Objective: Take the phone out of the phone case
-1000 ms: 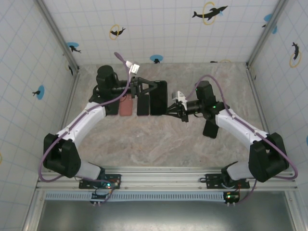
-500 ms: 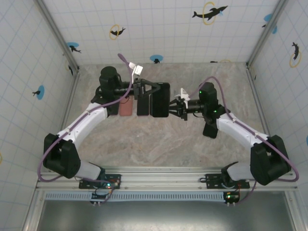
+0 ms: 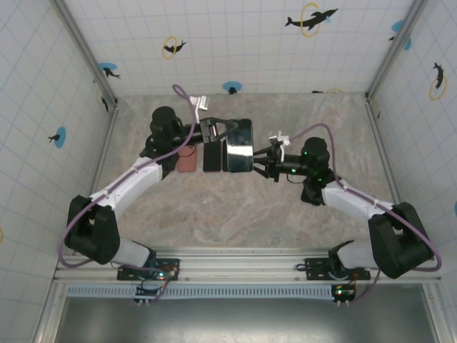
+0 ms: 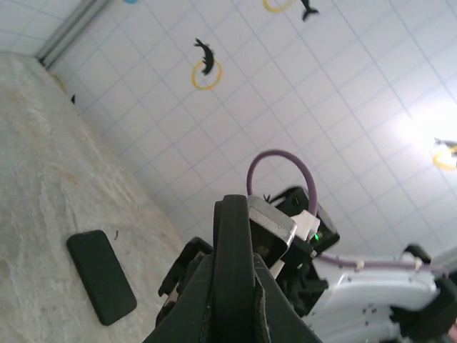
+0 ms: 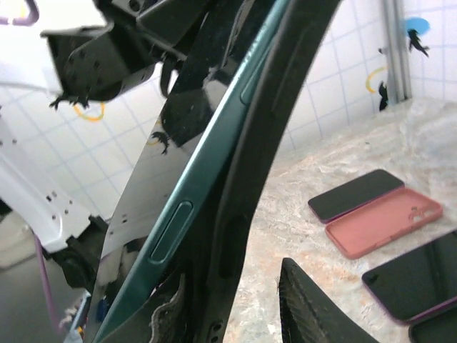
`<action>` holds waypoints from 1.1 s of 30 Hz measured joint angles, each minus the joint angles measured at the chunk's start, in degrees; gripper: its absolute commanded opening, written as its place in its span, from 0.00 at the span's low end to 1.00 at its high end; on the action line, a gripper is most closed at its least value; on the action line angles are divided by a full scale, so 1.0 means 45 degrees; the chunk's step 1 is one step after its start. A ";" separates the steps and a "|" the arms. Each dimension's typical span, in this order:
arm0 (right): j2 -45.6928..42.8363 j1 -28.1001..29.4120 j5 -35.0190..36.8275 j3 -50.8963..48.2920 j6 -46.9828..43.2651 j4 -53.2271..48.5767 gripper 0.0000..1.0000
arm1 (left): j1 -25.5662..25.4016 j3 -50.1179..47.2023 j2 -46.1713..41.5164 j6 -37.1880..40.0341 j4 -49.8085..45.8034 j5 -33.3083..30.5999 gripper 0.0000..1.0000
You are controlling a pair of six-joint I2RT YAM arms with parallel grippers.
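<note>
Phone: the phone (image 3: 239, 145) was held in the air above the rear middle of the table (image 3: 235, 214), glossy face upward and partly out of its phone case (image 5: 265, 136).
Edge detail: the teal side frame with its buttons ran along the dark case rim.
Left gripper: the left gripper (image 3: 223, 131) was clenched on the left edge of the phone case, judged to anchor it so the other arm could work.
Right gripper: the right gripper (image 3: 255, 161) had its jaws parted astride the right edge without clamping, judged to be seeking purchase for peeling.
Surroundings: a pink case (image 3: 188, 160) and a dark phone (image 3: 212, 157) lay on the table below, apart from the work.
</note>
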 measured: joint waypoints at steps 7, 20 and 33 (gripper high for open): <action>-0.0369 0.0068 0.2045 -0.1579 0.4969 0.2783 0.41 | -0.0058 -0.0733 0.0005 -0.2234 0.1365 -0.1928 0.00; -0.0379 0.0651 0.4561 -0.1962 0.9802 0.4153 0.37 | -0.0228 -0.1404 0.0257 -0.4697 0.2769 -0.3789 0.00; -0.0160 0.1161 0.6086 -0.1957 1.1506 0.4206 0.15 | -0.0403 -0.1404 0.0908 -0.5474 0.2934 -0.4031 0.00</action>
